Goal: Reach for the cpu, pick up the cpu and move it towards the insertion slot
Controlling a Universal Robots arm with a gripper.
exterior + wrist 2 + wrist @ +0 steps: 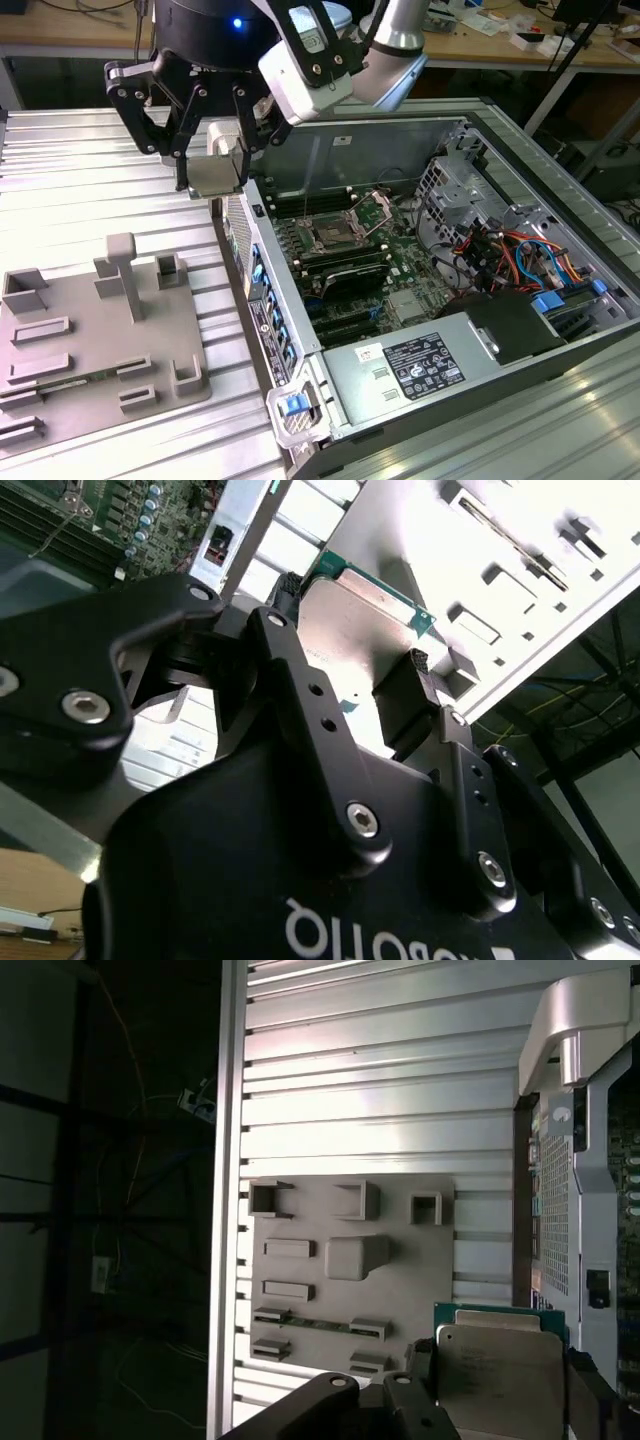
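Note:
My gripper hangs in the air above the case's wall on the exterior view's left, shut on the cpu. The cpu is a flat silvery square chip with a green rim, pinched by its edges between the black fingers in both wrist views. The insertion slot, a silver-framed socket with a dark centre, lies on the green motherboard inside the open case, below the gripper and toward the exterior view's right. The gripper's black linkages hide the chip's near edge in the second wrist view.
A grey plastic tray with raised blocks lies on the ribbed metal table, left of the case in the exterior view, and appears in the first wrist view. The open computer case holds memory slots, cables and a power supply.

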